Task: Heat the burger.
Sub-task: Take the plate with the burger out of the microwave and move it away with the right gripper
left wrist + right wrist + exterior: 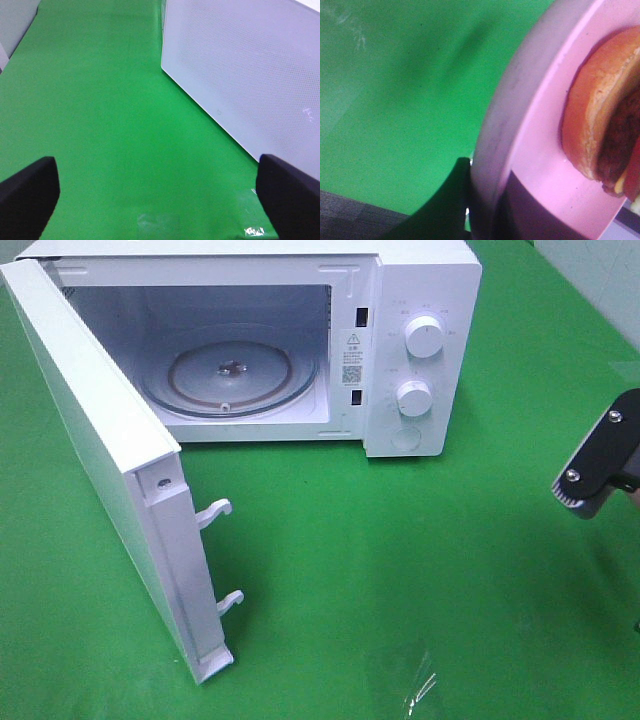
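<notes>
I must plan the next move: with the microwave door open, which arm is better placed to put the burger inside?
The right. Its claw is shut on the rim of the round pink plate carrying the brown-bunned burger. The left claw is open and empty beside the white microwave's open door.

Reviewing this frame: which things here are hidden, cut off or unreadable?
- Burger: right wrist view only, cut by the frame edge; top bun unseen.
- Pink plate: partly out of frame; absent from the exterior high view.
- Right gripper: fingertips unseen except in the right wrist view.
- Microwave dial markings: too small to read.
</notes>
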Robot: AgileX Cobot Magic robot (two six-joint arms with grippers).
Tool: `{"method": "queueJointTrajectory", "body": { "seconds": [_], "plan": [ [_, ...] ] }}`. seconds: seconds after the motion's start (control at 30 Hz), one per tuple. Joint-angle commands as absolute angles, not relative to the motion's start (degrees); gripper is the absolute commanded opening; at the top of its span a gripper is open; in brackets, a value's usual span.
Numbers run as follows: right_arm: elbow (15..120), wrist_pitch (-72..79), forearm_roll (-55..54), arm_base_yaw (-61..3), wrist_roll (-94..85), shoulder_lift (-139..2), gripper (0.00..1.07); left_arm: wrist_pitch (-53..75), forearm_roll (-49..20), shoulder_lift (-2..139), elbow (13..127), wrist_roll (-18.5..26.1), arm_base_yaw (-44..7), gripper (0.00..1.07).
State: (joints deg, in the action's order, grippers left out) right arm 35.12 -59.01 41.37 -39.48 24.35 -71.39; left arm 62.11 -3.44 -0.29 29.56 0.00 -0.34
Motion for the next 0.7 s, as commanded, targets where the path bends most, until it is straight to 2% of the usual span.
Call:
{"method": "queueJointTrajectory", "body": {
  "seconds": [0.03, 0.3, 0.43, 0.7],
  "plan": [
    [36.67, -61.13, 46.87, -39.36, 31.51, -75.06, 0.0, 61.36, -3.61, -0.57, 29.62, 0.0, -0.23, 1.0],
    [37.99, -61.65, 49.68, -39.02, 44.75, -81.76, 0.02, 61.36, -3.61, -0.57, 29.62, 0.0, -0.23, 1.0],
    [37.99, -59.93, 49.62, -34.84, 46.81, -85.54, 0.02, 61.36, -3.61, -0.57, 29.62, 0.0, -0.23, 1.0],
    [37.99, -56.72, 49.73, -31.23, 47.56, -90.76, 0.04, 61.36, -3.61, -0.57, 29.62, 0.0, -0.23, 1.0]
  ]
}}
